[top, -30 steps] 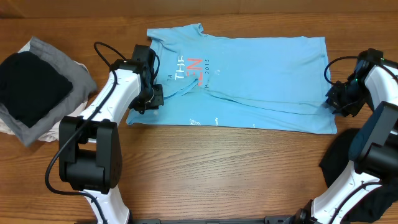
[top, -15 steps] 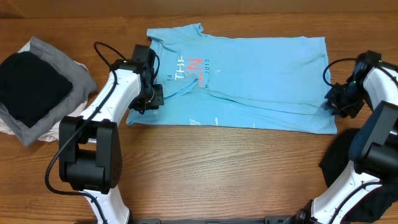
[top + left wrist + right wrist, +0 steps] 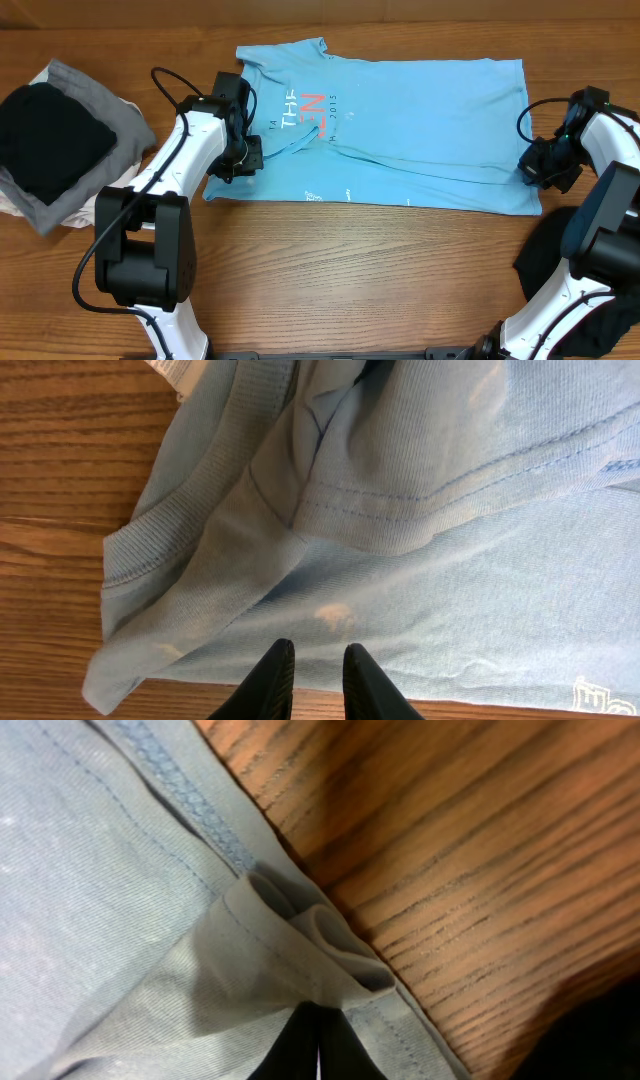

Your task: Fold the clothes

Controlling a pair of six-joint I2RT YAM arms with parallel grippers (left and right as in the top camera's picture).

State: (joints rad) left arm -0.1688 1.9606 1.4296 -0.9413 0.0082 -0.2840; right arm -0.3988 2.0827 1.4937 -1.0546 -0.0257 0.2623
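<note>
T-shirt, light blue, spread on the table at upper centre, with its long axis running 9 to 3 o'clock; the collar points toward 9 and the hem toward 3. Over the last second the right end effector, clenched on a bunched fold of hem, has lowered slightly and closed in place; this suggests a lengthwise fold is beginning. The left end effector is unmoved at the collar end, fingertips almost together; whether it grips cloth cannot be told.

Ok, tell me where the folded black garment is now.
Overhead view: the black garment lies on a grey cloth at the table's left end, beyond the left arm, apart from the blue T-shirt.
</note>
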